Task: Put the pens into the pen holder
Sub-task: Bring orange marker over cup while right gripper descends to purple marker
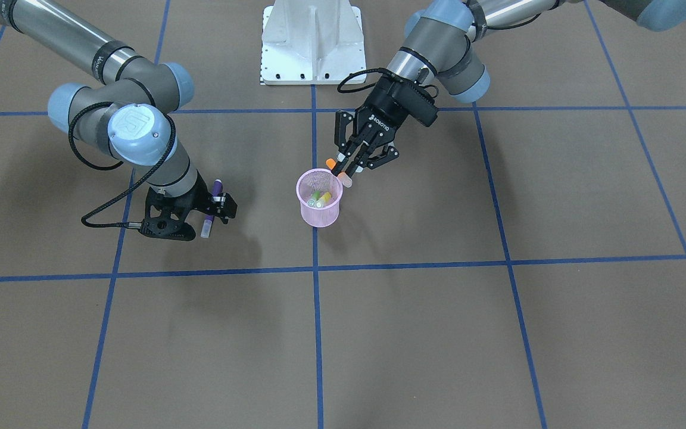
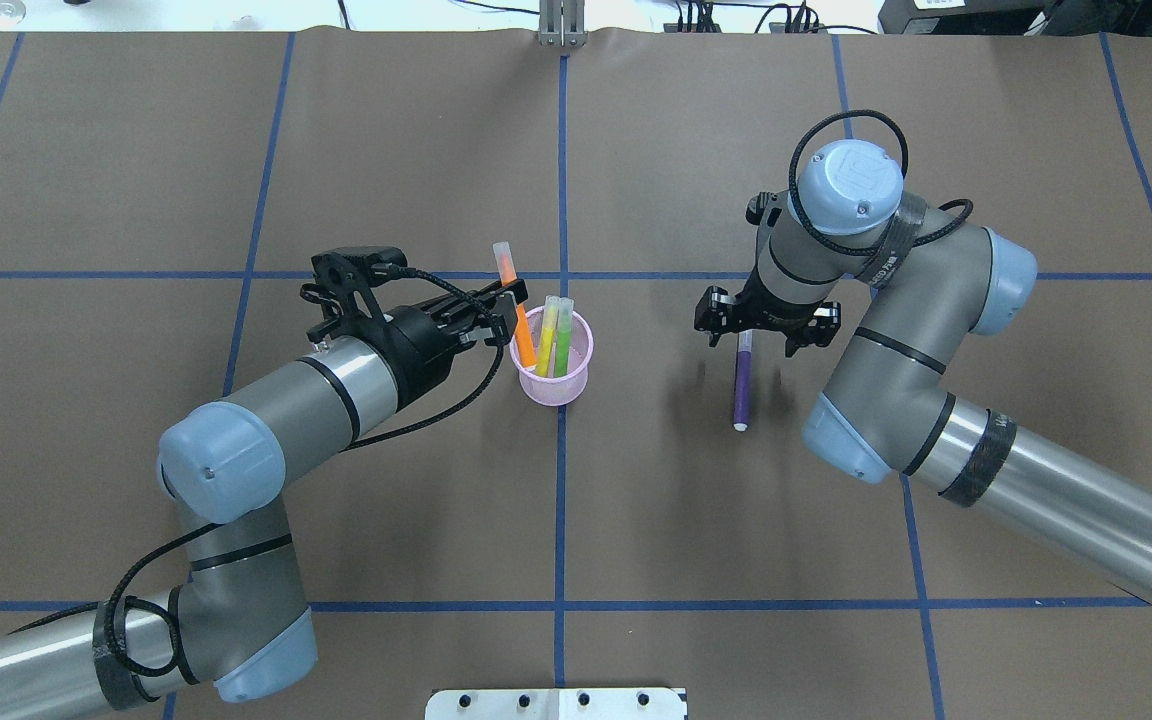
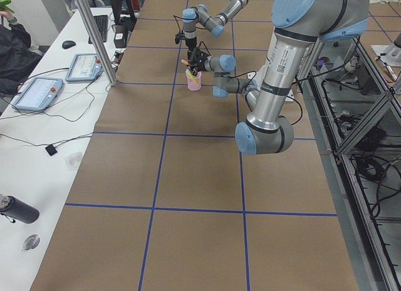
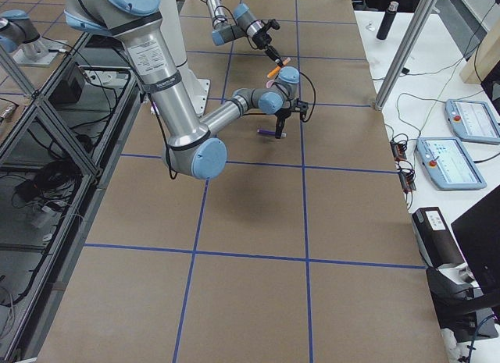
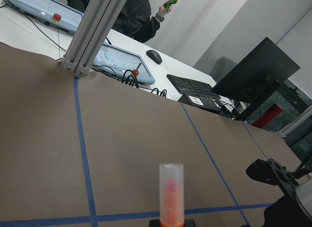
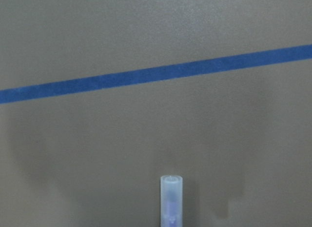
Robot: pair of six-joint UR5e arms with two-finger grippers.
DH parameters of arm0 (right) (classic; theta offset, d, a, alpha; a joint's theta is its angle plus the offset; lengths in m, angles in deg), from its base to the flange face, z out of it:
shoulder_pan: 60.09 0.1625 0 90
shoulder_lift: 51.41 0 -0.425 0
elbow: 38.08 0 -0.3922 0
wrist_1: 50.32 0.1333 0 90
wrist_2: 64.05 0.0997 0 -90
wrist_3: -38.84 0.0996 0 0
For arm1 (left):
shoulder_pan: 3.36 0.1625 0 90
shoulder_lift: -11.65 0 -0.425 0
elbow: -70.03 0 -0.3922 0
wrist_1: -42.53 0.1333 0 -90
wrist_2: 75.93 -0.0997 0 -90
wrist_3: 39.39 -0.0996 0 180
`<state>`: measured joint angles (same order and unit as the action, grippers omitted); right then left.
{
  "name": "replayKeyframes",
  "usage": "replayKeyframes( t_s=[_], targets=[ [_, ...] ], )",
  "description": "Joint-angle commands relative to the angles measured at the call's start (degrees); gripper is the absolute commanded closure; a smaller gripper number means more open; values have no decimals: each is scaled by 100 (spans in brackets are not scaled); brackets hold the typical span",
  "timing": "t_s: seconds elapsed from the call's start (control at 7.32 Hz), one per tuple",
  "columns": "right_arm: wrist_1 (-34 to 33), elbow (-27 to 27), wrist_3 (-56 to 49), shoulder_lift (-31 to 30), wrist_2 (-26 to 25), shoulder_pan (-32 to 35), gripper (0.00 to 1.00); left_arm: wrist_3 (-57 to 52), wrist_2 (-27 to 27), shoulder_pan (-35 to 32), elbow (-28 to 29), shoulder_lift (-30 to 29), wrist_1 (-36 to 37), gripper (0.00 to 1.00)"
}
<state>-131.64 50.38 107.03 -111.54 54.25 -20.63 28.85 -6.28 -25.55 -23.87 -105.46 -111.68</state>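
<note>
While clamping orange pen over holder with left gripper, right gripper open over purple pen: lower, release orange first.

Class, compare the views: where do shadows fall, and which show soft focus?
Front-facing view: broad, soft-edged shadows on the table around the right arm. Right wrist view: purple pen close and soft, table grainy. Left wrist view: orange pen blurred, monitor behind sharper.
</note>
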Motion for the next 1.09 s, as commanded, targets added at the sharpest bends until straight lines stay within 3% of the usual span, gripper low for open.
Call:
replayKeyframes(
  t_s=[0.0,0.96],
  targets=[
    [2,5,1,18,0,-1,5,-134,-57,22,188,-188,-101,100],
    [2,-4,10,27,0,-44,4,-355,-109,13,618,-338,-232,100]
  ],
)
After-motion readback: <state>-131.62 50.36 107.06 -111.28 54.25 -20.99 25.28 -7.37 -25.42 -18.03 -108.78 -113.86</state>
